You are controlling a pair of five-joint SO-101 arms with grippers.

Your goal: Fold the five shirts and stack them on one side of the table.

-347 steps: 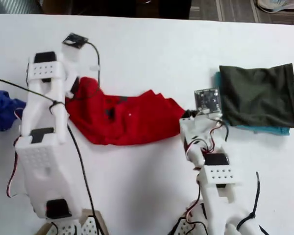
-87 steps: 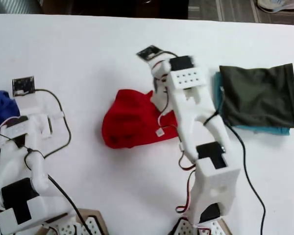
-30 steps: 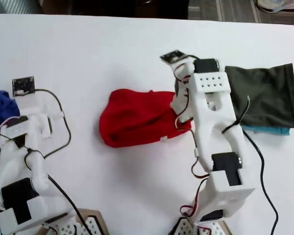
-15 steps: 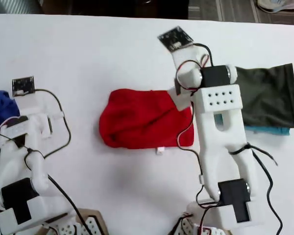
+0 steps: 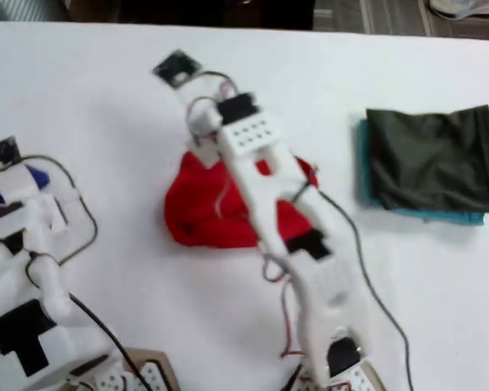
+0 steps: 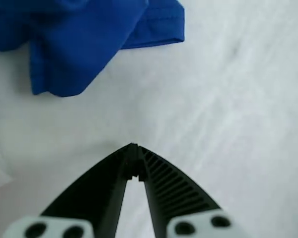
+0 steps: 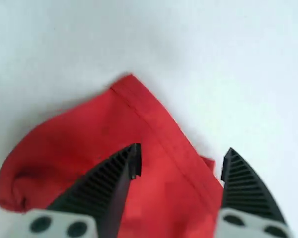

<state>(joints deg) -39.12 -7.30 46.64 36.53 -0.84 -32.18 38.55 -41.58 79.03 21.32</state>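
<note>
red shirt (image 7: 64,139) — right fingers (image 7: 109,181) spread above

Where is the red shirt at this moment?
In the high view the red shirt lies in the middle of the table, left of the folded dark green shirt; the open right end effector hangs over it.

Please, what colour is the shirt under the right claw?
The shirt is red, clearest in the right wrist view.

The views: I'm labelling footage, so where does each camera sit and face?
High view: overhead, looking down at table, left arm, right arm, red shirt.
Left wrist view: left wrist, past shut left gripper toward blue shirt.
Right wrist view: right wrist, past open right gripper onto red shirt.
Shared: red shirt, high and right wrist views.
</note>
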